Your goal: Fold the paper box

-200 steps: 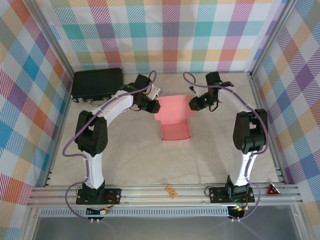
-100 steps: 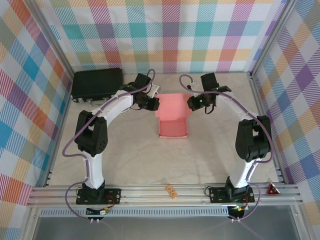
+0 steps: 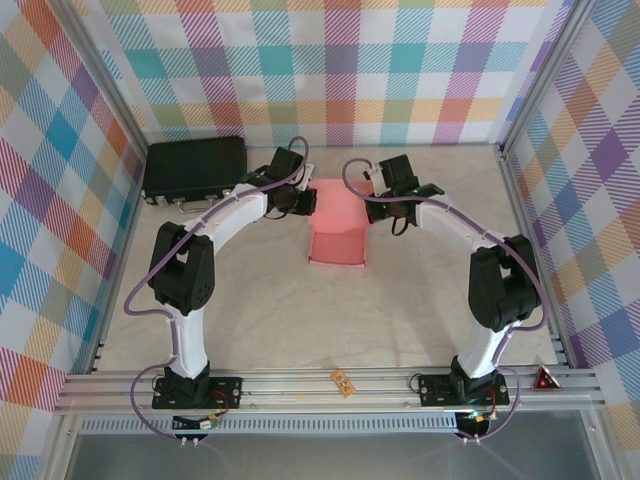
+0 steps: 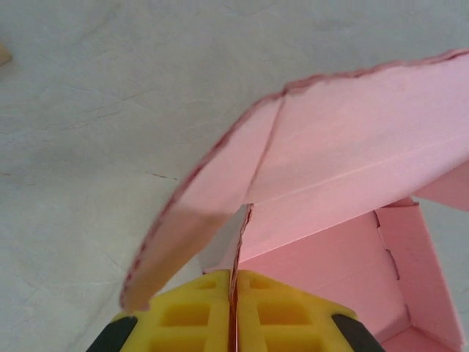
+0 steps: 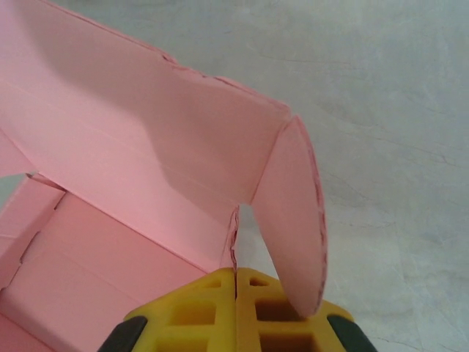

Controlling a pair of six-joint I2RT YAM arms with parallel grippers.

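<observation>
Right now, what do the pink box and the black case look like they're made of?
The paper box: thin matte pink card, judging by its scored fold lines, rough cut edges and curling flap. The black case: probably hard plastic, dull black, but too small to be sure.

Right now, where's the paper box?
In the top view the paper box sits centrally, toward the back, pinched between the left gripper and the right gripper.
</observation>
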